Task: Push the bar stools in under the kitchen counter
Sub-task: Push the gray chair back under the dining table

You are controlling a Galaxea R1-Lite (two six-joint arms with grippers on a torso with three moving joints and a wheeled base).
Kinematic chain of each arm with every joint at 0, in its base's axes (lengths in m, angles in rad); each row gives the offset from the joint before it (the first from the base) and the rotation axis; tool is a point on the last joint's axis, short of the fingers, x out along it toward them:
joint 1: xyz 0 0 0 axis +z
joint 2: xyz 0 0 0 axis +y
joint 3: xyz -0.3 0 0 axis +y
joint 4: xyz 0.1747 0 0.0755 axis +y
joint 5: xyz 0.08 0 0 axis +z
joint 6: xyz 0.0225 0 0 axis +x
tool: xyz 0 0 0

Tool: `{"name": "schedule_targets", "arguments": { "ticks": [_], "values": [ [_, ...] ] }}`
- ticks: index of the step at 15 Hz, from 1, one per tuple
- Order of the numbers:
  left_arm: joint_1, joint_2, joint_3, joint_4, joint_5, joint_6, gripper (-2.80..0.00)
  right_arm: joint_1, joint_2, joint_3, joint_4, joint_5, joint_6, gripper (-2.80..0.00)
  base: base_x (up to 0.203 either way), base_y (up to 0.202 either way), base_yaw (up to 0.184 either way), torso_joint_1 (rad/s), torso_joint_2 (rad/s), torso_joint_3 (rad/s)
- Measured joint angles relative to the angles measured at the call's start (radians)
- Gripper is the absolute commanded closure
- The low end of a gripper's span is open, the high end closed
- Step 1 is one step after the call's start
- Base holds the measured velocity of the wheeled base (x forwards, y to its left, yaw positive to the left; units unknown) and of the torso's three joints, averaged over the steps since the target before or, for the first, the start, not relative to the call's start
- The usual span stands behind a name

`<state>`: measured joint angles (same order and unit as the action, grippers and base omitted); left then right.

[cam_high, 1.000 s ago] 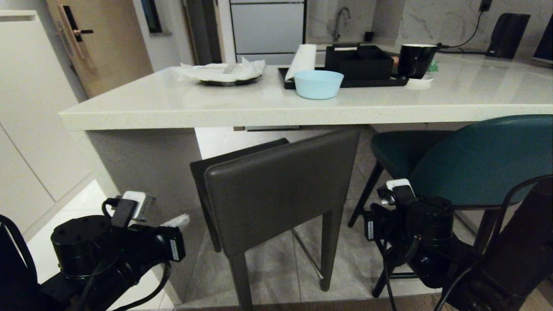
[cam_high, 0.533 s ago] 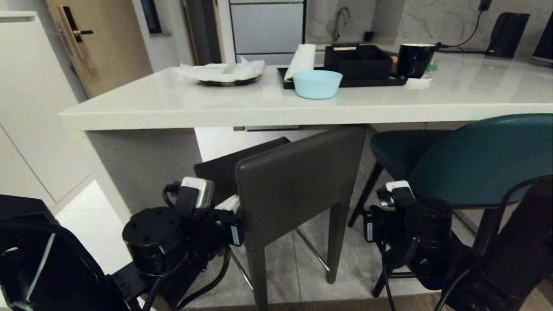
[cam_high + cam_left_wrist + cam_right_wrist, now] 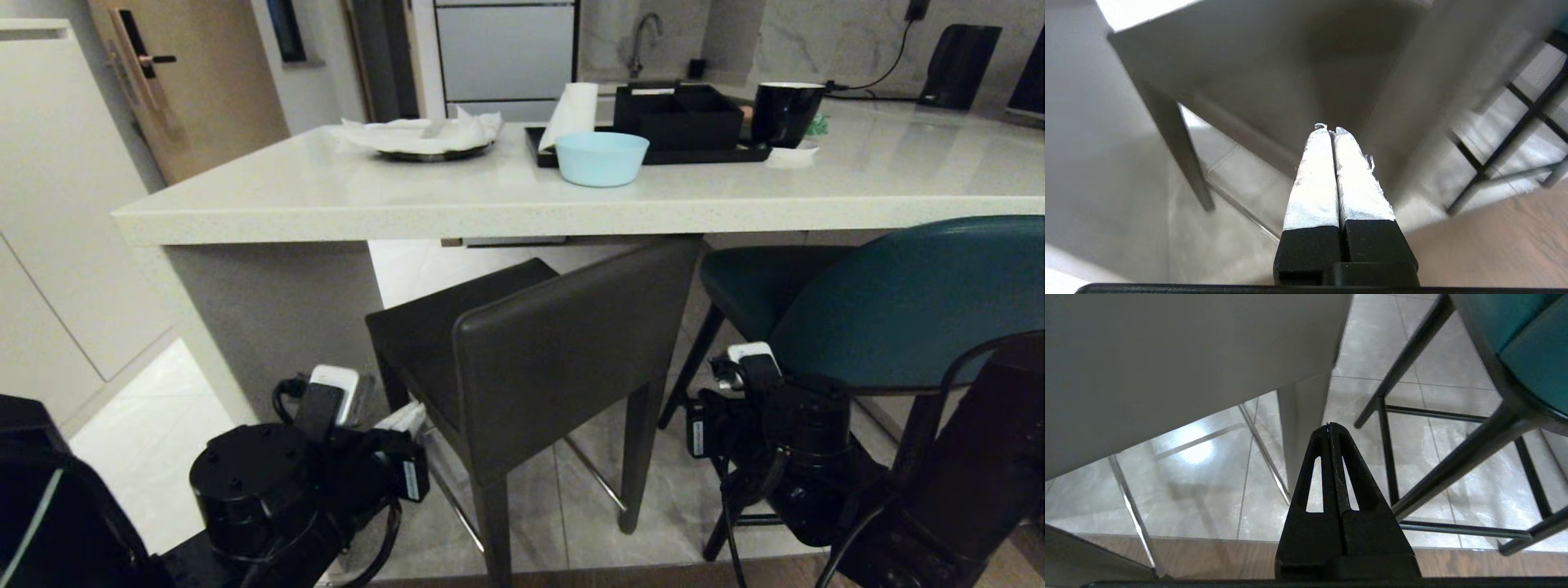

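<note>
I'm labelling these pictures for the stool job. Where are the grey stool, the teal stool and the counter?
grey stool (image 3: 563,359): head view, on the back of its backrest.
teal stool (image 3: 906,302): head view, on its curved backrest.
counter (image 3: 408,214): head view, on the front edge of the stone top.

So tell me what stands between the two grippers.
In the head view, the dark grey leather stool stands between the left gripper and right gripper.

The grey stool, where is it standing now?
In the head view the grey stool stands at centre, its seat partly under the counter, with the teal stool on its right and the left gripper at its left side.
</note>
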<state>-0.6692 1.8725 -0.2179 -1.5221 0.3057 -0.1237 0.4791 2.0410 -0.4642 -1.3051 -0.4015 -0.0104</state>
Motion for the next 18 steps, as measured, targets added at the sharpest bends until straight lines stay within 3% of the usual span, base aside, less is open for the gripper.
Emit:
{"name": "schedule_targets", "arguments": {
  "ticks": [4,9,14,18],
  "values": [
    [-0.147,-0.058,0.077,0.001,0.032,-0.026,0.0,0.003,0.02,0.001,-0.038,-0.001,-0.001,0.0,0.0,0.0,0.0,0.0,0.0,0.0],
    [-0.212,0.049,-0.092,0.0,0.123,-0.027,0.0,0.002,0.028,0.007,-0.039,-0.001,-0.001,0.0,0.0,0.0,0.0,0.0,0.0,0.0],
    [-0.185,0.131,-0.145,0.001,0.133,-0.027,0.0,0.003,0.04,0.003,-0.04,-0.001,-0.001,0.0,0.0,0.0,0.0,0.0,0.0,0.0],
    [-0.014,0.176,-0.122,0.002,0.122,-0.027,0.0,0.004,0.047,0.001,-0.04,-0.001,-0.001,0.0,0.0,0.0,0.0,0.0,0.0,0.0]
  ]
}}
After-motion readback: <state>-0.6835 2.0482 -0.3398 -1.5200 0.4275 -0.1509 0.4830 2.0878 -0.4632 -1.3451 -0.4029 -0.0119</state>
